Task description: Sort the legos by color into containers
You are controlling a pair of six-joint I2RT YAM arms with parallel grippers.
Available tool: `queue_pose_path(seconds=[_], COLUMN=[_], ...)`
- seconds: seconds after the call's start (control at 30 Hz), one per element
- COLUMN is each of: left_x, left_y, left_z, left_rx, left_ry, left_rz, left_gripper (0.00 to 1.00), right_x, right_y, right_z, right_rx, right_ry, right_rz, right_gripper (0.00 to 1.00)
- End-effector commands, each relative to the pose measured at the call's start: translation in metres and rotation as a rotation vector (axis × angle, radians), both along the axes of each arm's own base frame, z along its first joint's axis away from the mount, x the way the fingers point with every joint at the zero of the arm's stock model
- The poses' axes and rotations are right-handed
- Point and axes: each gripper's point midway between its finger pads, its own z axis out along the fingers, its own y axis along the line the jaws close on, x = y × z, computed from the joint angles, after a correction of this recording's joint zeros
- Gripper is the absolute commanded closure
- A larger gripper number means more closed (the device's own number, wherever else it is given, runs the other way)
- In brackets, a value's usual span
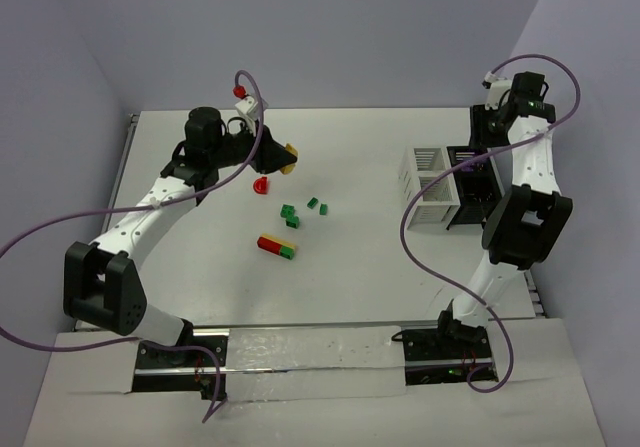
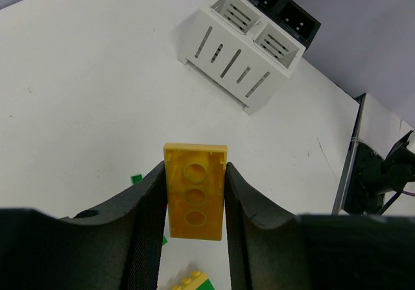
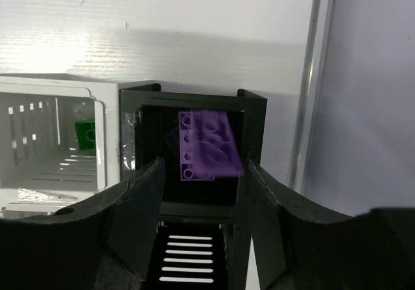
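Observation:
My left gripper (image 1: 284, 157) is shut on a yellow lego (image 2: 195, 191) and holds it above the table, its hollow underside toward the wrist camera. Below it lie a red piece (image 1: 261, 184), several small green legos (image 1: 290, 215), and a red, yellow and green stack (image 1: 277, 247). My right gripper (image 3: 201, 193) is open over the black tray (image 3: 253, 118). A purple lego (image 3: 207, 146), blurred, shows in the tray's compartment beyond the fingers. The white slatted box (image 1: 428, 185) stands beside the tray and holds a green lego (image 3: 84, 134).
The white box (image 2: 240, 56) and black tray (image 2: 292, 17) stand at the table's right side, close to the right wall and the table's metal edge (image 3: 318, 95). Purple cables hang from both arms.

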Motion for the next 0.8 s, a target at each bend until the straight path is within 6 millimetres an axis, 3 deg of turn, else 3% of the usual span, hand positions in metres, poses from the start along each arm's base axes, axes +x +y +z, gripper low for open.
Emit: queue_pose_path(seconds=[0.0,0.1,0.17,0.27,0.4,0.43,0.47,0.5,0.6,0.7,0.77], left_x=[0.002,0.000,-0.004,-0.019,-0.032,-0.036,-0.037,-0.037,-0.029,-0.028,-0.028], left_y=[-0.006,-0.007,-0.008,-0.008,0.007,0.013,0.015,0.018,0.020,0.022,0.023], left_z=[0.027,0.030,0.033,0.050,0.059,0.075,0.076,0.073,0.073,0.076,0.080], left_rx=[-0.049,-0.062,-0.092,-0.242,-0.515,-0.605,-0.642,-0.669,-0.699,-0.741,-0.767], left_ry=[-0.041,-0.035,-0.004,0.064,0.342,0.379,0.411,0.450,0.541,0.601,0.634], left_rz=[-0.017,-0.024,-0.033,-0.101,-0.108,-0.122,-0.117,-0.099,-0.017,-0.003,0.001], left_gripper=[1.00,1.00,1.00,1.00,1.00,1.00,1.00,1.00,1.00,1.00,1.00], right_x=[0.005,-0.001,-0.007,-0.023,-0.043,-0.053,-0.057,-0.065,-0.086,-0.096,-0.100], right_y=[0.004,0.010,0.023,0.073,0.163,0.181,0.203,0.235,0.287,0.326,0.340], right_z=[0.004,0.012,0.031,0.086,0.128,0.137,0.147,0.152,0.176,0.186,0.188], right_rx=[-0.010,-0.004,0.020,0.106,0.218,0.247,0.276,0.312,0.392,0.431,0.429], right_ry=[-0.025,-0.037,-0.068,-0.209,-0.327,-0.351,-0.386,-0.397,-0.455,-0.475,-0.477], right_rz=[0.020,0.027,0.050,0.177,0.396,0.430,0.482,0.551,0.634,0.667,0.679], right_gripper=[0.32,0.17,0.14,0.11,0.08,0.08,0.08,0.07,0.07,0.06,0.06])
